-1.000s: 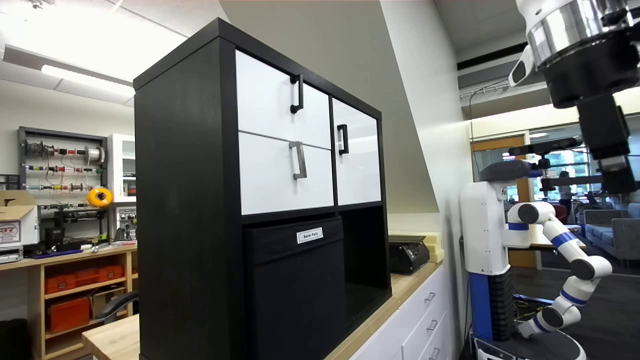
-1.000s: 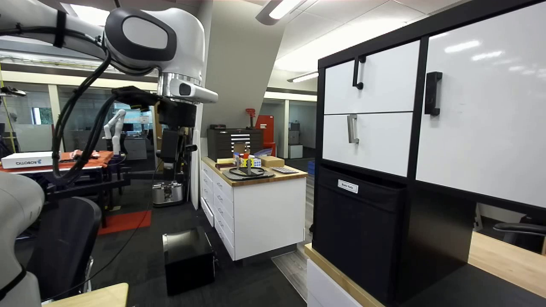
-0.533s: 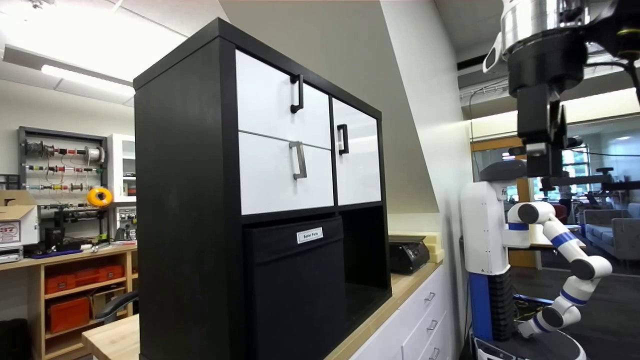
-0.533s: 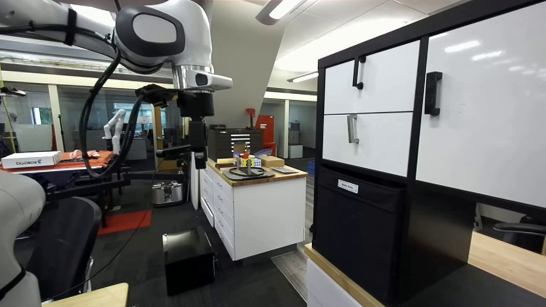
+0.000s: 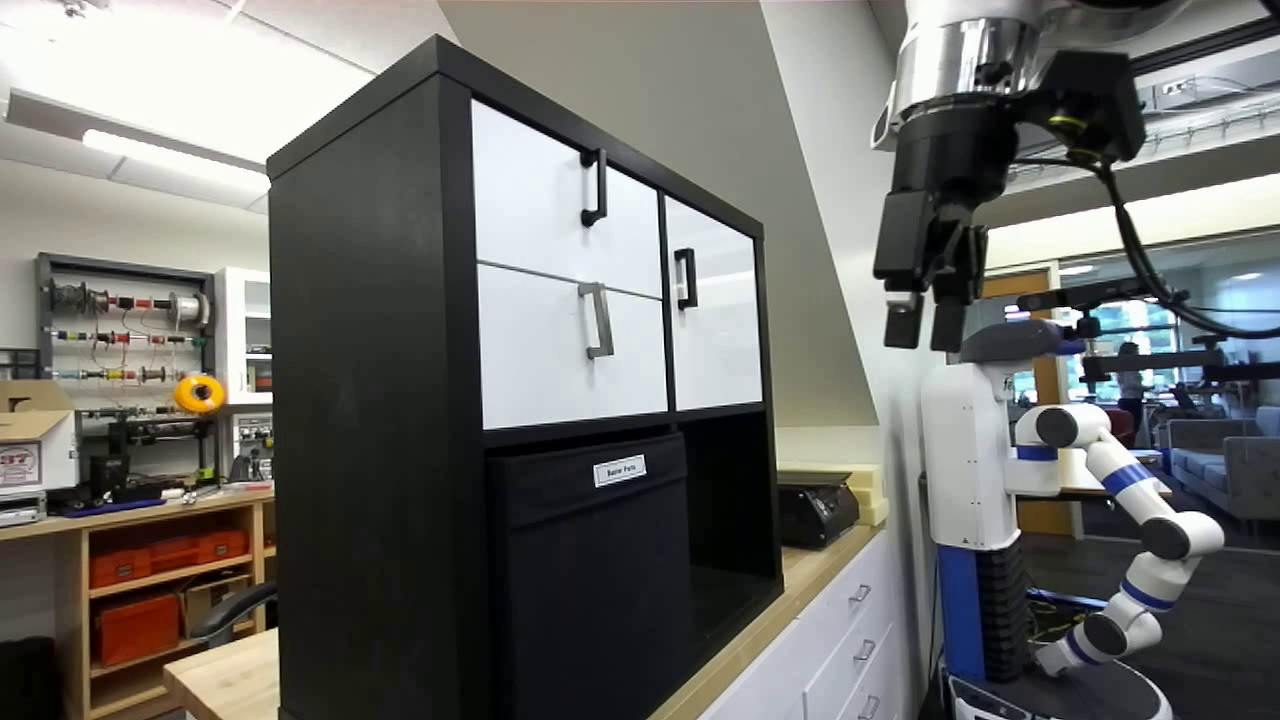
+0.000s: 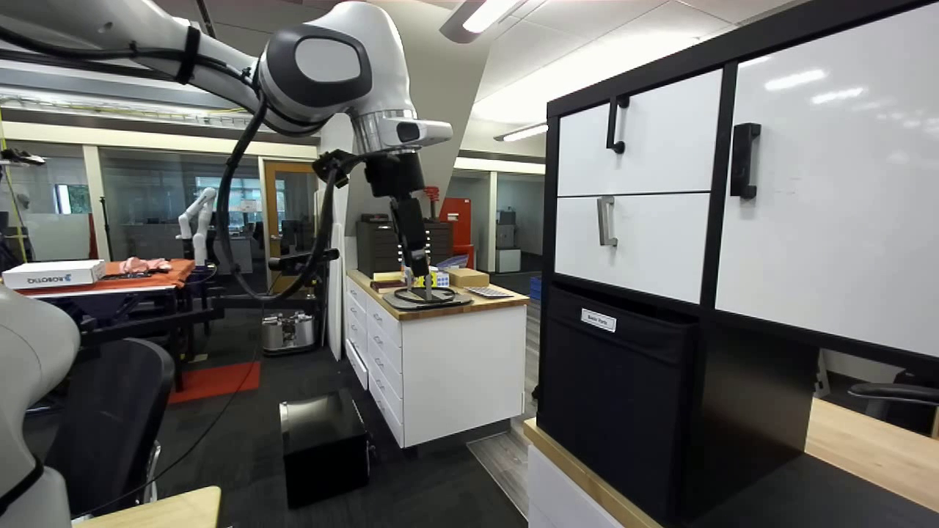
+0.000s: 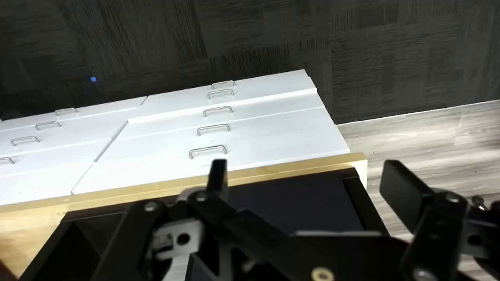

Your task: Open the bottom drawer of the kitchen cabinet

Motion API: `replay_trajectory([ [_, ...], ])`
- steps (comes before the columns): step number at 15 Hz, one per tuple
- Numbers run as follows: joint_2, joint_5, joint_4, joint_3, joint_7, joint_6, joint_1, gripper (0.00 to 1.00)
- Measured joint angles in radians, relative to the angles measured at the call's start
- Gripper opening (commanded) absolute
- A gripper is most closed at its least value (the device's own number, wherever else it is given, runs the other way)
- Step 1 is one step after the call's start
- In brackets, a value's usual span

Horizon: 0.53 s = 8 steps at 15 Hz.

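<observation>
The kitchen cabinet is tall and black, with white fronts; it also shows in an exterior view. Its bottom drawer is white and shut, with a grey vertical loop handle. The drawer and handle show in both exterior views. My gripper is open and empty, in the air in front of the cabinet, apart from the handle and tilted slightly toward the cabinet. It also shows in an exterior view. In the wrist view, the gripper's fingers stand wide apart; the drawer cannot be made out there.
The upper drawer with a black handle sits above. A white door is beside it. A black fabric bin with a white tag is below. The cabinet stands on a wooden counter over white drawers.
My gripper has moved toward the cabinet, leftward in one exterior view and rightward in the other. It has turned and tilted, so both fingers now show apart. The drawer has not moved.
</observation>
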Motion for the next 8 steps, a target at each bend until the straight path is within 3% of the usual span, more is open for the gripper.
replay_trajectory([
  [8, 0.195, -0.075, 0.163, -0.017, -0.016, 0.095, -0.001, 1.00],
])
